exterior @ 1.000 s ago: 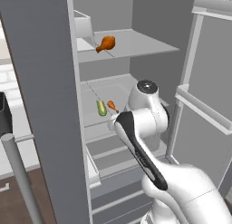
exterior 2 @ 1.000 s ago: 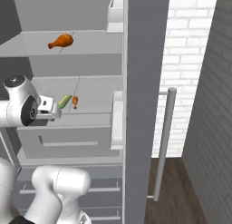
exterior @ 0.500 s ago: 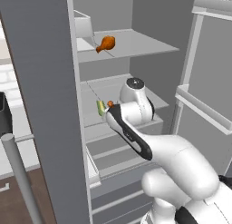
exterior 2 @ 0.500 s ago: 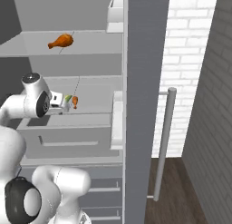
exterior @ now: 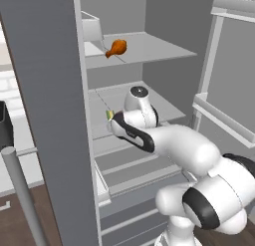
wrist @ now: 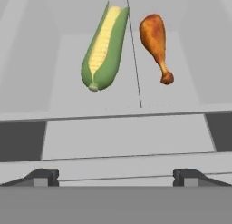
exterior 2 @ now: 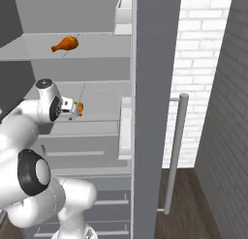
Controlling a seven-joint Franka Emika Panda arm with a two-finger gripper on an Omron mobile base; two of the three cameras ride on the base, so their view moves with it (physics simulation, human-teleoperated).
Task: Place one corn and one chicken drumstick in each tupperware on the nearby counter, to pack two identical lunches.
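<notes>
Two foods are seen side by side on a smooth grey fridge shelf (wrist: 68,64) in the hand view: a corn (wrist: 103,48) with rows of bumpy yellow kernels wrapped along both edges by a green husk, long and tapered to a blunt stem end, and a chicken drumstick (wrist: 155,44) with a glossy orange-brown rounded meaty end that narrows to a thin shaft and a small knob. They lie near one another without touching, the corn on the left and the drumstick on the right of that view, each with its narrow end toward the camera. The end effector (wrist: 116,177) is held apart, its two small dark fingertips (wrist: 43,177) set wide at the bottom of the view, with nothing between them, short of both foods. A second drumstick (exterior: 116,48) is seen on the flat pale upper shelf (exterior: 154,48) in the left base view, beside a white boxy container (exterior: 91,31). In the right base view the white rounded wrist is at the middle shelf, just beside the lower drumstick (exterior 2: 80,108).
</notes>
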